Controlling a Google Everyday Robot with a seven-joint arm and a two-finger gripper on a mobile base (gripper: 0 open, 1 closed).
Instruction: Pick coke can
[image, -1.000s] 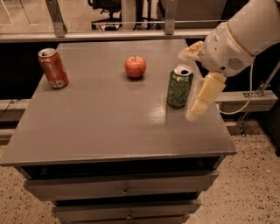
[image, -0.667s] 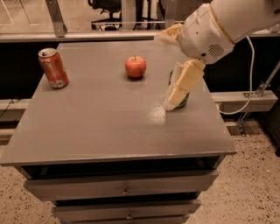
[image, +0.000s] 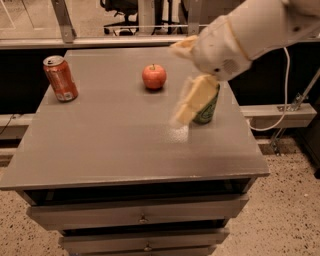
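The coke can (image: 60, 78), red-orange with a silver top, stands upright at the far left of the grey table top (image: 115, 145). My gripper (image: 186, 75) hangs over the right half of the table, well to the right of the coke can and apart from it. It is open and empty, with one cream finger (image: 193, 101) pointing down in front of the green can and the other up near the back edge.
A red apple (image: 154, 76) sits at the back middle of the table. A green can (image: 208, 104) stands at the right, partly hidden by my finger. Drawers run below the table's front edge. A white cable hangs at the right.
My arm and gripper have swung left over the table, from beside the green can's right to in front of its left side. The cans and apple have not moved.
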